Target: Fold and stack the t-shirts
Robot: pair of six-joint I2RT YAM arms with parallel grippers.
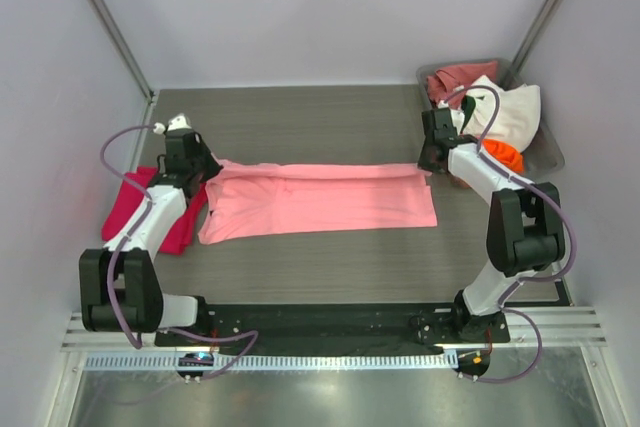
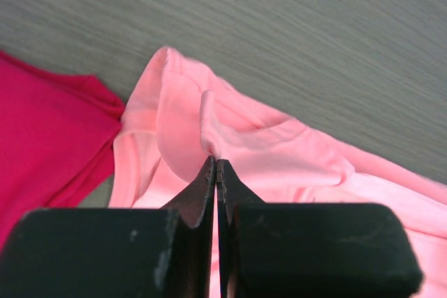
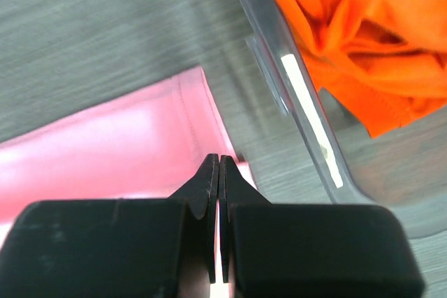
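A light pink t-shirt lies stretched sideways across the middle of the table, folded lengthwise. My left gripper is shut on a pinch of cloth at its left end, by the collar; in the left wrist view the closed tips bite a raised fold of the pink t-shirt. At the shirt's far right corner my right gripper is also shut. Seen from the right wrist, its tips close on the hem edge of the pink shirt. A magenta-red t-shirt lies folded at the left.
A clear plastic bin at the back right holds a dusty rose t-shirt, a white one and an orange one. The bin's rim and the orange cloth are close to the right gripper. Walls enclose the table.
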